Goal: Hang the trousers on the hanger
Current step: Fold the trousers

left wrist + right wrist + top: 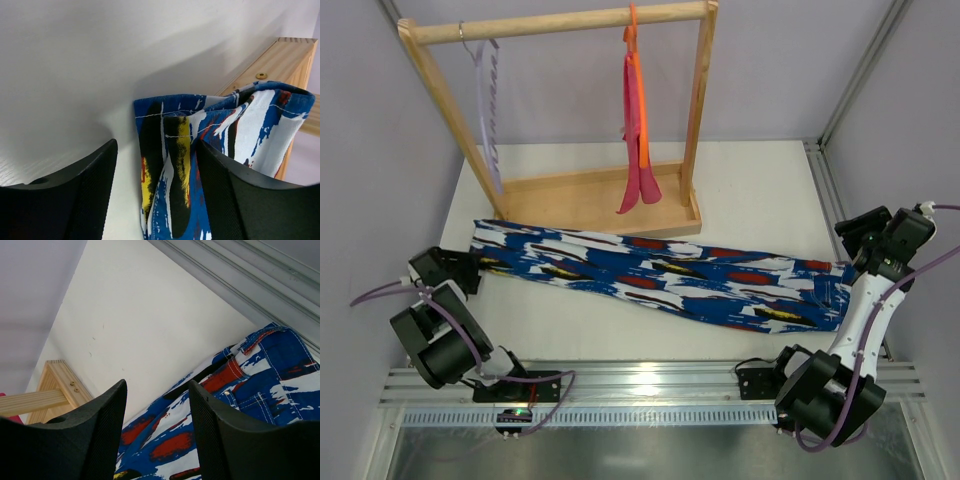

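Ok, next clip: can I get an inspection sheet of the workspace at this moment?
Surface: white table, a few faint marks.
Job's things: trousers stretched flat across it; lilac hanger hanging bare on the rail of the wooden rack.
Clutter: orange hanger with a pink cloth, same rail.
Grippers: left gripper open at the trousers' left end; right gripper open over the other end.
Cables: purple cables along both arms.
Surroundings: plain walls; aluminium rail at the near edge.

White worktop [760, 190], bearing trousers [660, 278] spread flat from 9 to 3 o'clock; wooden rack [580, 200] just beside, toward 12.
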### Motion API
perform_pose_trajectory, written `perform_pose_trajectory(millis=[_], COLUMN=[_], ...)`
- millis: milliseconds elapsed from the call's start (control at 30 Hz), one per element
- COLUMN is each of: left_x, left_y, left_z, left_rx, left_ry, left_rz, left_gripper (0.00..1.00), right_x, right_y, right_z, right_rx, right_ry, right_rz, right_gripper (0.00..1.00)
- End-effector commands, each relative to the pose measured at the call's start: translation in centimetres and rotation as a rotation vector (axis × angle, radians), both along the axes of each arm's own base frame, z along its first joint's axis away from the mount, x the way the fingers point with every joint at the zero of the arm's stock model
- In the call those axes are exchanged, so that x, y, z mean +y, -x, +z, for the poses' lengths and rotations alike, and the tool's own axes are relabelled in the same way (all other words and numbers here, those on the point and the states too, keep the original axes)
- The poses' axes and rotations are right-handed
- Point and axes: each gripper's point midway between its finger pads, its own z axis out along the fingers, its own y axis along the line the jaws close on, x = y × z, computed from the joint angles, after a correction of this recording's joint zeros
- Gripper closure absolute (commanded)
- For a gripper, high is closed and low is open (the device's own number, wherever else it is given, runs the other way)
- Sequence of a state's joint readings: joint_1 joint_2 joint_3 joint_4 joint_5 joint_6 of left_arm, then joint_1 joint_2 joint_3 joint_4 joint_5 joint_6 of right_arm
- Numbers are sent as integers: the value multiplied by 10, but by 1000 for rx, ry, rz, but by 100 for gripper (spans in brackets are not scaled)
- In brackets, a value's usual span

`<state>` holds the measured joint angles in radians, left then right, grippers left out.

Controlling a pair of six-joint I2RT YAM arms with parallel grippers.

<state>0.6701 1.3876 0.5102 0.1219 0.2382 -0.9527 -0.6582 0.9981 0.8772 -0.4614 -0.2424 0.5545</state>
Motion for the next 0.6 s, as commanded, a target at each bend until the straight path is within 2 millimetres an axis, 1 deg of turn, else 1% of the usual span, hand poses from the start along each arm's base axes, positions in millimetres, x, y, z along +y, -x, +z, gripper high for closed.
perform_pose_trajectory(millis=[0, 33, 200, 300, 333, 400, 433, 500, 533, 567], left_x=[5, 6, 8, 10, 11, 11, 12, 13, 14, 13], left_y=[-13, -13, -13, -11, -10, -8, -8, -4, -3, -3], left_z=[7, 7, 4, 5, 6, 8, 9, 10, 12, 12], left_rx=[-84, -91, -88, -84, -81, -81, -78, -62, -61, -61], left_ry=[-11, -12, -19, -26, -32, -37, -38, -38, -40, -41], left_rz=[1, 6, 17, 31, 37, 46, 51, 67, 73, 75], left_gripper=[37, 41, 49, 56, 62, 69, 78, 86, 93, 96], right_x=[-7, -7, -6, -7, -7, -7, -8, -8, -8, -8], right_y=[-13, -15, -16, -16, -16, -16, -17, -17, -17, -16], right_z=[23, 21, 25, 23, 23, 22, 22, 22, 21, 20], right_rx=[-62, -58, -64, -62, -61, -58, -59, -60, -58, -56], right_ry=[46, 39, 39, 36, 35, 34, 35, 34, 35, 34], right_rz=[15, 19, 27, 25, 27, 25, 24, 25, 26, 25], right_gripper=[44, 44, 44, 44, 44, 44, 44, 44, 44, 44])
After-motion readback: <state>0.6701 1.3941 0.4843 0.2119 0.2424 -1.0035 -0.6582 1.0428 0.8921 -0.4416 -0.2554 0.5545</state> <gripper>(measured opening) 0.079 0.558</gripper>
